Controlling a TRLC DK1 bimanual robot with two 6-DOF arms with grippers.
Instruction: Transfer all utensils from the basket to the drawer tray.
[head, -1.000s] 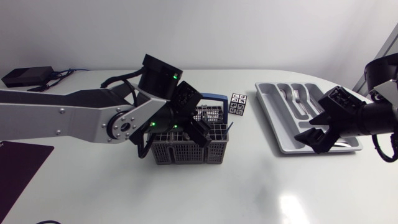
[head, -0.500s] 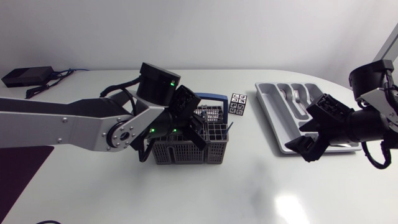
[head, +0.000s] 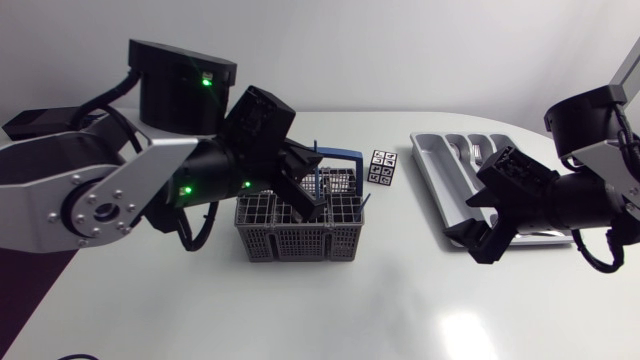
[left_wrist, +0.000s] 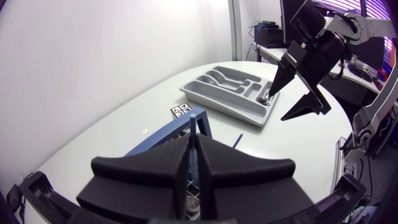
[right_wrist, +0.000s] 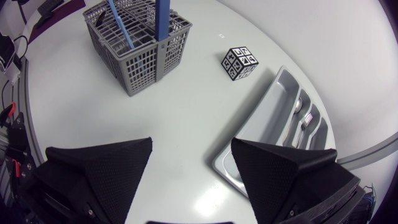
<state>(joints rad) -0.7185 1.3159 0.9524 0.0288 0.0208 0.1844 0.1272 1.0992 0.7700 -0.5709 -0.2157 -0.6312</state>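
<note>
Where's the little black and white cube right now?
In the head view the cube sits right of centre, between the basket and the drawer tray, touching neither.

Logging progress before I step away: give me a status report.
Left fingers shut on thin blue utensil, over basket. Right fingers open, empty, beside tray. Patterned cube sits between basket and tray.

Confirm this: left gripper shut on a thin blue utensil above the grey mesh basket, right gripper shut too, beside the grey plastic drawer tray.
Not the right gripper: the right wrist view shows it open, nothing between its fingers. The rest stands: left gripper shut on the thin blue utensil above the grey mesh basket, right beside the grey plastic drawer tray.
</note>
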